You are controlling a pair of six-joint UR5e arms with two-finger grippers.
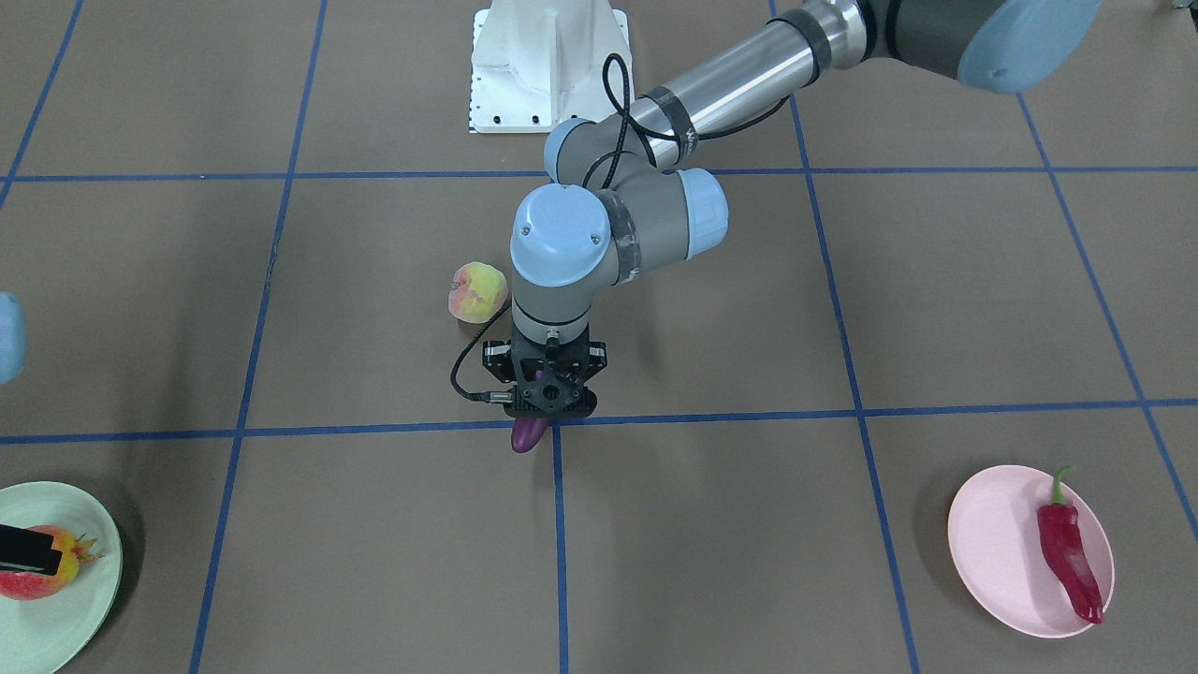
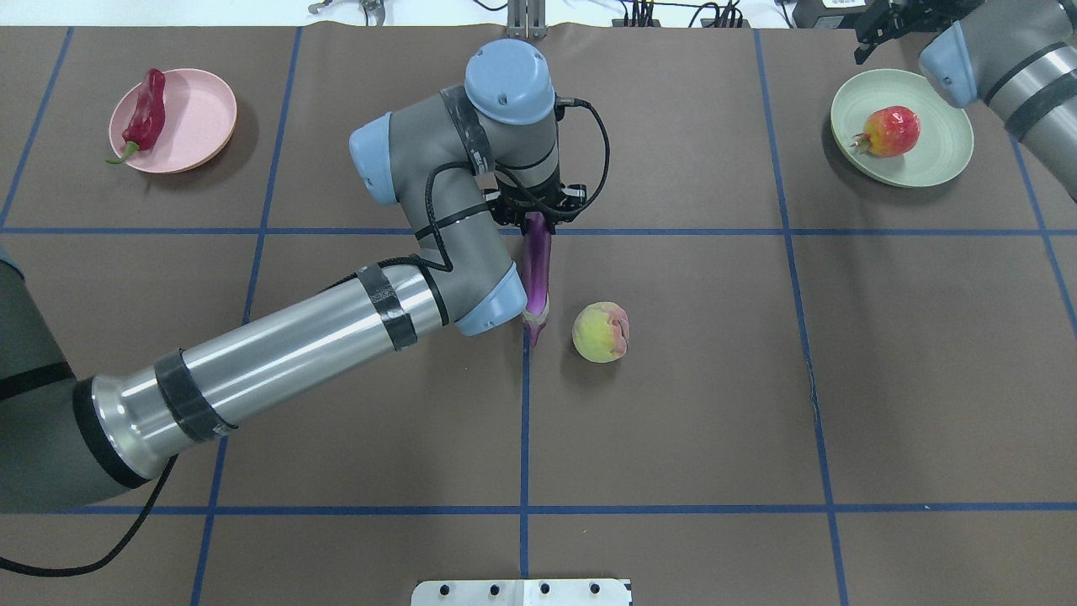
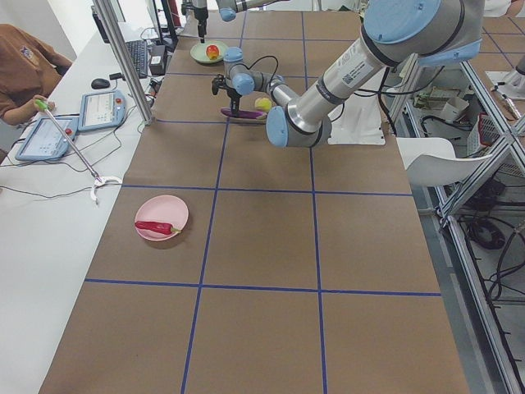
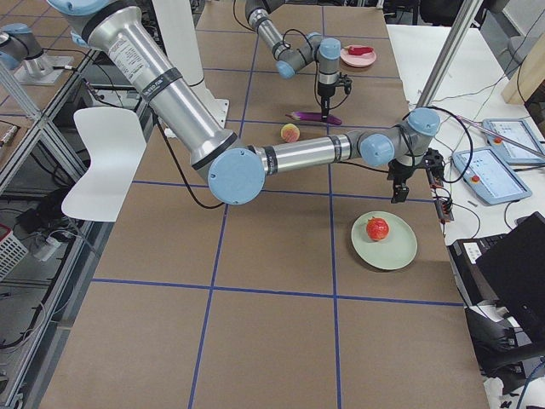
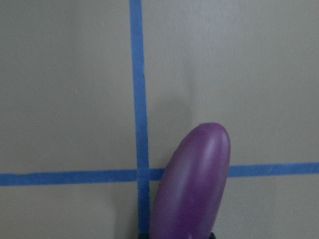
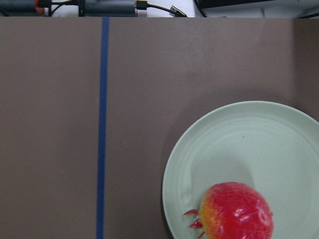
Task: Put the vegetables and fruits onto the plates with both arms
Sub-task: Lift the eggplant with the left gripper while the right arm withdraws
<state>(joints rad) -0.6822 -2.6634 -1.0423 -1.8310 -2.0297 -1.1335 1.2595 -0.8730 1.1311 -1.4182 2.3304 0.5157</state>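
Note:
The purple eggplant (image 2: 536,273) is held above the table's middle, its tip showing in the left wrist view (image 5: 194,184). My left gripper (image 2: 538,217) is down over the eggplant's far end, with the tip sticking out beneath it (image 1: 527,435). Its fingers are closed on the eggplant. The peach (image 2: 601,332) sits just right of the eggplant's cap. The pomegranate-like fruit (image 2: 892,130) rests on the mint green plate (image 2: 942,160). My right gripper (image 2: 883,25) is open and empty beyond that plate. The red chili (image 2: 145,118) lies on the pink plate (image 2: 198,118).
The white base block (image 1: 547,65) stands at the robot's edge of the table. Blue tape lines (image 2: 523,421) cross the brown surface. An operator's desk with tablets (image 3: 49,135) runs along the far side. The left forearm (image 2: 278,353) spans the near left of the table.

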